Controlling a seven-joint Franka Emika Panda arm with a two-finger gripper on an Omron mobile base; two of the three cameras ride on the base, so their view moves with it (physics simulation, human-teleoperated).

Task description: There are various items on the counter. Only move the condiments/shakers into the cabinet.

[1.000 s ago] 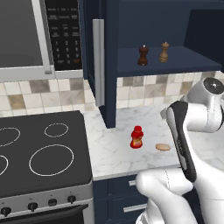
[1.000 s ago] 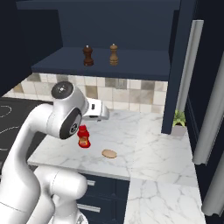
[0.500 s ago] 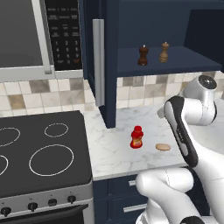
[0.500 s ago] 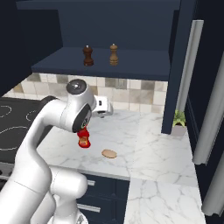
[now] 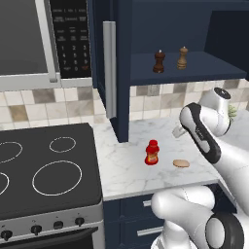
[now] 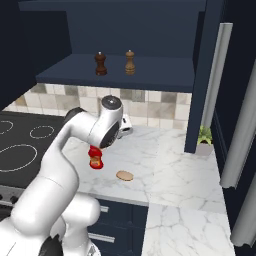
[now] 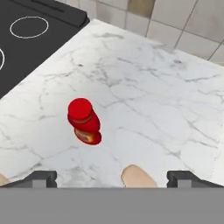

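The gripper (image 7: 112,177) is held wide apart with nothing between its fingertips (image 7: 43,177), above the counter (image 7: 144,109). Just beyond it the tan disc (image 7: 138,177) and the upright red bottle (image 7: 84,120) are seen on the white, grey-veined marble. A black stovetop (image 5: 44,170) is set left of the counter, with a tiled backsplash (image 5: 63,102) behind. The dark pepper mill (image 5: 159,62) and tan shaker (image 5: 182,58) stand side by side on the shelf of the navy cabinet (image 5: 185,73).
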